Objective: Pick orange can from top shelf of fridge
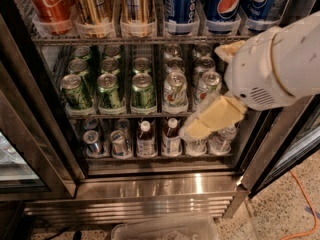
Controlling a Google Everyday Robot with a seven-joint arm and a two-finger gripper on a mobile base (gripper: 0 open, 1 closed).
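Two copper-orange cans (pixel 92 4) (pixel 137 4) stand side by side in clear trays on the top shelf (pixel 140 40) of the open fridge (pixel 150 184). A red Coca-Cola can (pixel 47 1) is to their left and blue Pepsi cans (pixel 227 4) to their right. My gripper (pixel 202 91) is at the right, in front of the middle rack and below the top shelf. It is open and empty. One cream finger (pixel 212 116) points down-left and the other (pixel 227 49) shows by the white wrist (pixel 275 64). The can tops are cut off by the frame.
Green and silver cans (pixel 110 89) fill the middle rack, and small bottles and cans (pixel 145 139) the lowest one. A steel door frame (pixel 30 134) stands at the left and another post (pixel 265 149) at the right. A clear plastic bin (pixel 165 229) and an orange cable (pixel 305 204) lie on the floor.
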